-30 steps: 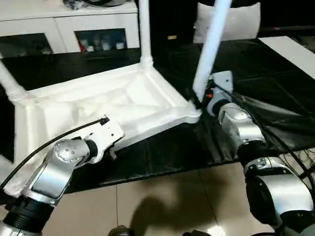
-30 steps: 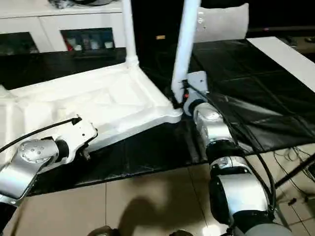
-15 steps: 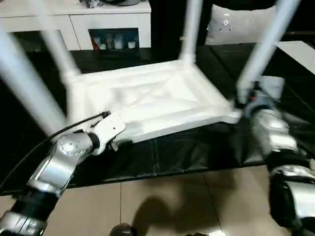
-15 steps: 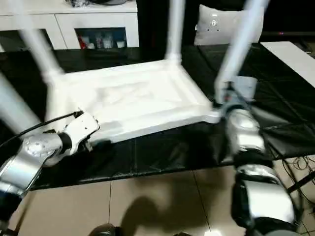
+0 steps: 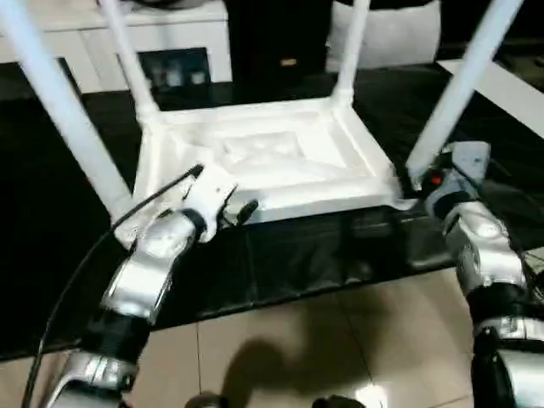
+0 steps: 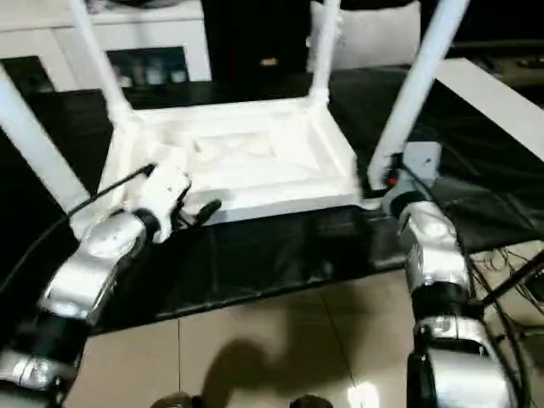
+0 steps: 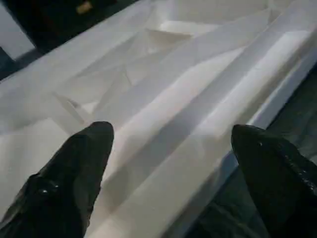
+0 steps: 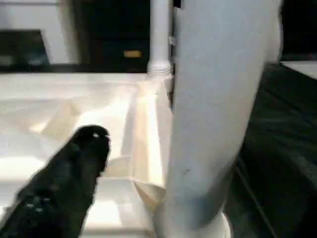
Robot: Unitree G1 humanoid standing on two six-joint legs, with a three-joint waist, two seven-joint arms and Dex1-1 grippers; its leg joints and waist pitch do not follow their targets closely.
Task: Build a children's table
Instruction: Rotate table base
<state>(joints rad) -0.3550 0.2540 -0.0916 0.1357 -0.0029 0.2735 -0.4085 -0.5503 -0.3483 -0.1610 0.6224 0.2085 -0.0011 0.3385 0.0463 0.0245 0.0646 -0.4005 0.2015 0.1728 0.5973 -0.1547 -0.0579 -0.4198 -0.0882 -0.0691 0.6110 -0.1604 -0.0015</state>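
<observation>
The children's table [image 5: 263,157] lies upside down in front of you on the black sheet [image 5: 297,255], ribbed underside up, with all four legs rising from its corner sockets. Behind it, the white cabinet [image 5: 170,42] holds some small items behind its glass door, too blurred to identify.

Your left end effector [image 7: 171,163] sits at the near long edge of the top, its two black fingers [image 7: 74,173] spread wide apart with the rim between them and closed on nothing. Your right end effector [image 5: 416,183] is at the near right corner, against the base of the leg [image 5: 455,93] there. One black finger [image 8: 69,183] shows beside that leg in the right wrist view, and you cannot tell whether it grips or merely rests alongside.

Compared with a second ago, the table has turned, and all four legs are now in view. The left end effector has come further in over the near edge.
</observation>
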